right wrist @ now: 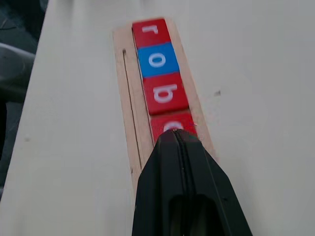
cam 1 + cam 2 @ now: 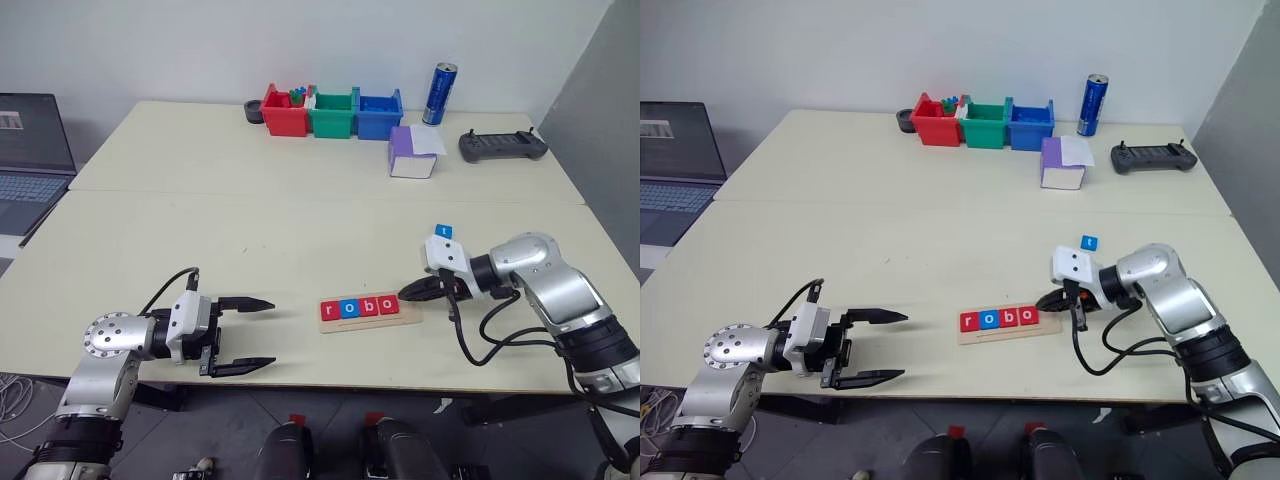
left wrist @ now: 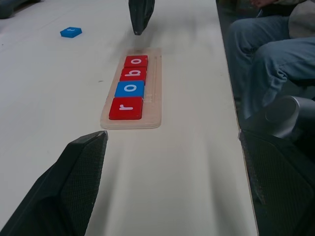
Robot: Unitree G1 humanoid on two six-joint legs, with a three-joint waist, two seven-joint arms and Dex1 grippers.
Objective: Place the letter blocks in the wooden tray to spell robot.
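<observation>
The wooden tray (image 2: 410, 314) lies near the table's front edge. Letter blocks lie in it in a row: a red r (image 3: 126, 108), a blue o (image 3: 130, 89), a red b (image 3: 133, 73) and a red o (image 3: 136, 61). A blue t block (image 2: 444, 231) lies flat on the table behind the tray's right end. My right gripper (image 2: 402, 294) is shut with nothing in it, its tip just above the last red o (image 1: 165, 123) at the tray's right end. My left gripper (image 2: 272, 332) is open and empty, left of the tray and pointing toward it.
Red (image 2: 284, 112), green (image 2: 332, 113) and blue (image 2: 379, 114) bins stand at the back. Near them are a blue can (image 2: 440, 93), a purple-and-white box (image 2: 412, 153) and a black controller (image 2: 503, 146). A laptop (image 2: 32, 150) sits at far left. A person's legs (image 3: 266, 54) are past the table's front edge.
</observation>
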